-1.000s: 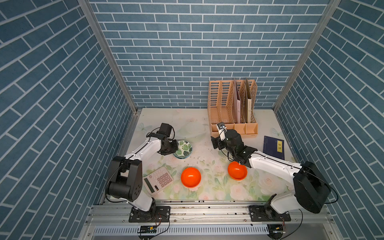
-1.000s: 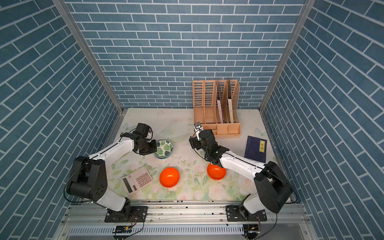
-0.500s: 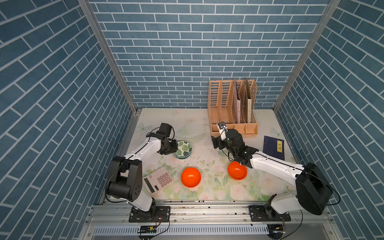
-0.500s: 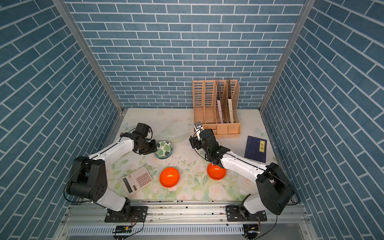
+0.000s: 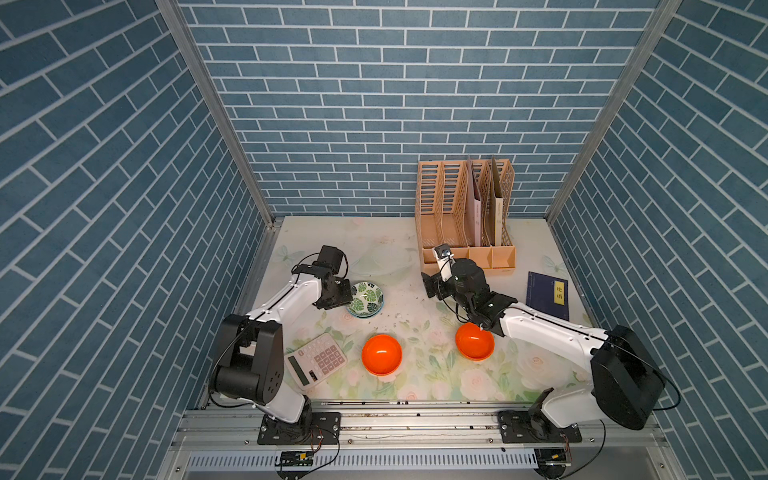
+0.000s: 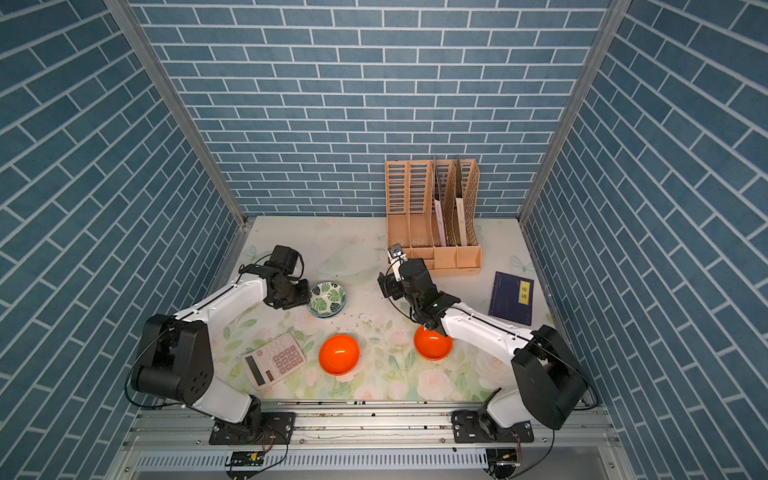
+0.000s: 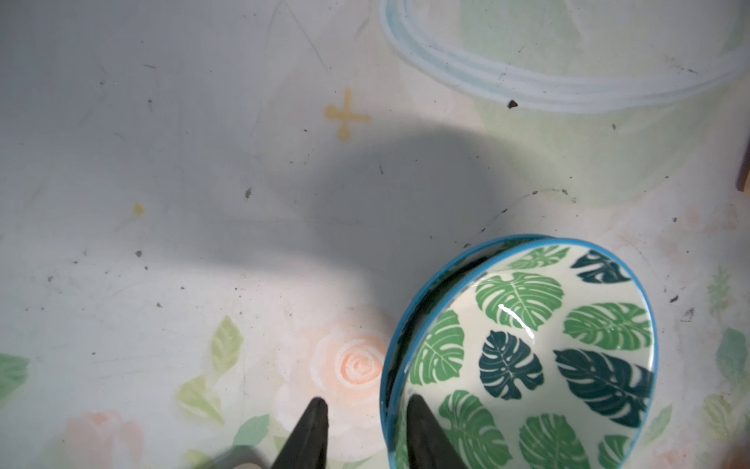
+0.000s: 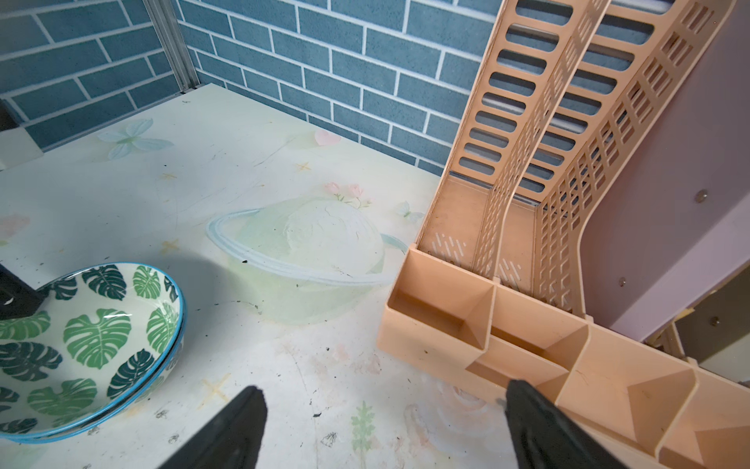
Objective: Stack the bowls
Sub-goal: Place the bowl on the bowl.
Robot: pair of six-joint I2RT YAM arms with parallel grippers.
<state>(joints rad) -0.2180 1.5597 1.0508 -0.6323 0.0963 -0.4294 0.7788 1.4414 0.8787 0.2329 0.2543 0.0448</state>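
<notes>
The stacking looks about half done on the floral tabletop (image 5: 374,241). The two widest pieces are unstacked and well apart toward the near edge. One orange bowl (image 5: 381,354) sits near the middle, just right of the calculator (image 5: 316,360). The second orange bowl (image 5: 474,341) lies further right, partly under the right arm.

Farther back and to the left, the two leaf-print bowls (image 5: 365,297) are nested. The left wrist view shows two blue rims, with the upper bowl (image 7: 527,345) slightly off-centre in the lower one.

The right hand (image 8: 383,390) hangs wide open and empty above bare tabletop, between that pair and the file rack (image 8: 527,243). The left hand (image 7: 365,402) straddles the pair's rim. One finger (image 7: 426,438) is inside the upper bowl and the other is outside, clear of the rim, so the hand is loosened rather than pinching.

What remains, as I judge it, is bringing the orange pieces and the leaf pair into one stack. The wider orange ones probably belong underneath.
</notes>
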